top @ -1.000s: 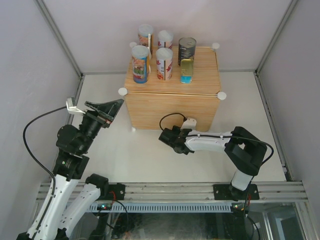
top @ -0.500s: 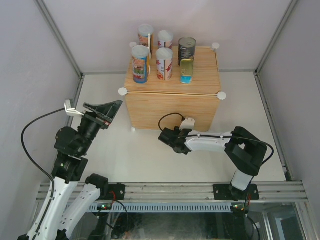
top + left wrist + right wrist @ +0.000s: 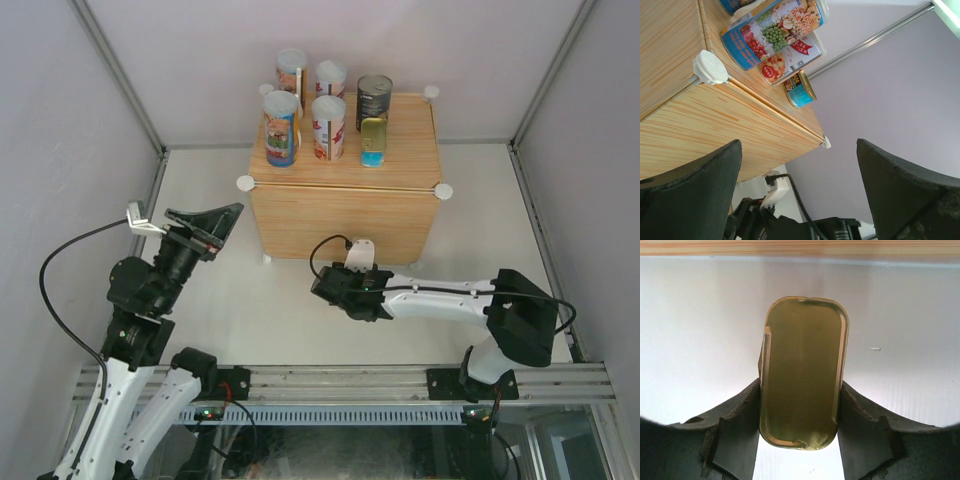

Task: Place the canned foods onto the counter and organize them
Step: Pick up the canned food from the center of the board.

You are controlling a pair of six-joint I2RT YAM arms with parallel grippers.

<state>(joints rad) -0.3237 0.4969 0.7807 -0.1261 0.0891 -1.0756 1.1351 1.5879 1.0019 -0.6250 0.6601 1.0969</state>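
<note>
White tabletop [image 3: 490, 210] before counter [image 3: 345, 212]: gold tin [image 3: 802, 365] pinched in right gripper [image 3: 800, 412], left gripper [image 3: 799, 192] spread empty. Risks slipping, clipping counter edge.

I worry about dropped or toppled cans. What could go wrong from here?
The right gripper pinches the gold tin by its smooth long edges, so it might slip during the lift. The gripper sits low, near the counter front wall, and might clip the top edge going up. The tall cans crowd the left of the top; setting down there might topple one.
</note>
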